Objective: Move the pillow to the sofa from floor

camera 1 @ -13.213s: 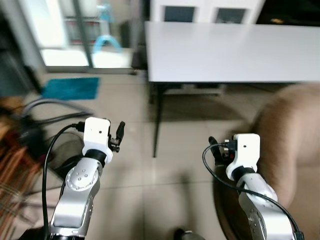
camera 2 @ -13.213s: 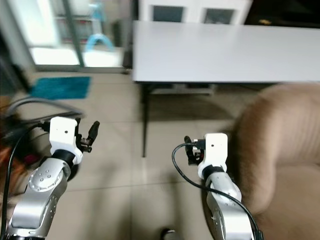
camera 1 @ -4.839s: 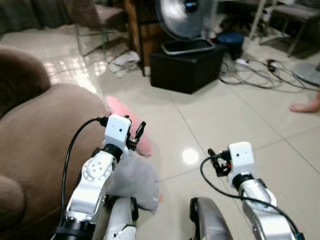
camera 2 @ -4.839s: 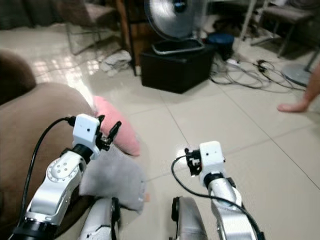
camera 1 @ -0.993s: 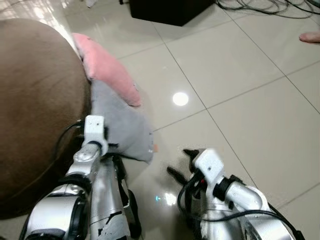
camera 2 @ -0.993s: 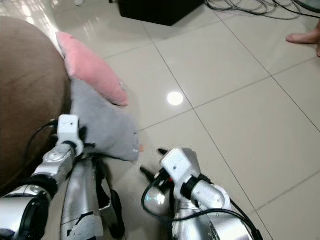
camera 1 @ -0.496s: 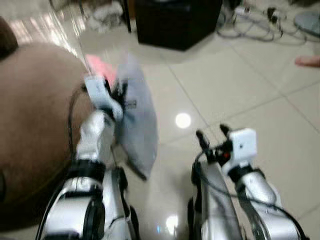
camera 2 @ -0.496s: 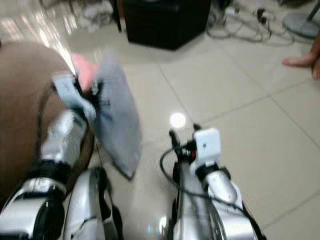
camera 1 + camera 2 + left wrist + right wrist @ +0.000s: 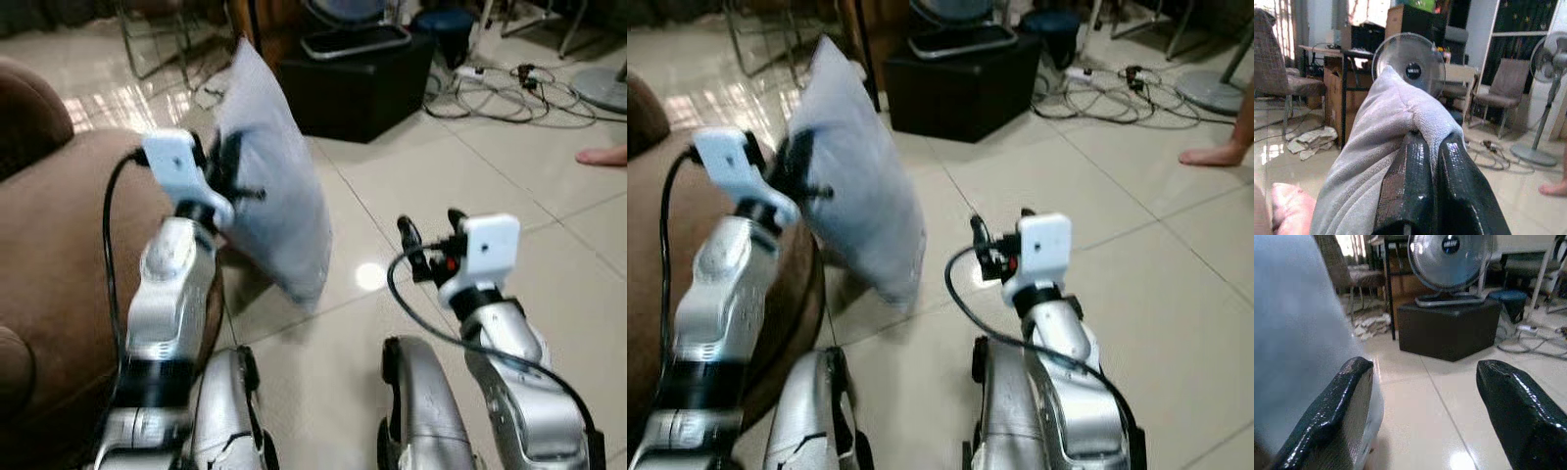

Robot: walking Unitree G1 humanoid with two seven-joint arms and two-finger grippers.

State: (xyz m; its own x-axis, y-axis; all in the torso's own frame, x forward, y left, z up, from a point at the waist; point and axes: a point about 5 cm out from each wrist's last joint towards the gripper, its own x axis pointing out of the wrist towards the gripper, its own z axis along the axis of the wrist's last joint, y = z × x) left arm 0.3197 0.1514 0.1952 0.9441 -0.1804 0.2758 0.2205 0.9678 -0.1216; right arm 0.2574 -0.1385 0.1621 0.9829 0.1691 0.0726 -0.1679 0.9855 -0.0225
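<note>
Grey pillow (image 9: 269, 201) lifted clear of the floor (image 9: 509, 186), hanging in the air beside the brown sofa (image 9: 59, 264). Left pincer (image 9: 227, 168) pressed together on a fold of the pillow's edge, seen close in the left wrist view as two black fingers (image 9: 1415, 191) pinching the plush cloth. Right pincer (image 9: 431, 233) raised in front of the body, spread wide and holding nothing, with the pillow's side just beside one finger (image 9: 1334, 416) in the right wrist view.

Step in hand, as judged: the carry, with pickup done and placement not yet made. Next move likely a swing of the left arm toward the robot's left, over the sofa's rounded arm and onto the cushion, then a release. Care called for, since the hold is only a pinch on one edge and the pillow dangles loosely.

Pink pillow (image 9: 1290, 208) low beside the sofa. Black box (image 9: 358, 83) with a fan (image 9: 1449, 257) on top ahead on the tiles, tangled cables (image 9: 529, 88) beyond. Bare foot (image 9: 600, 155) of a person at the far right, well apart. Nothing standing between pillow and sofa.
</note>
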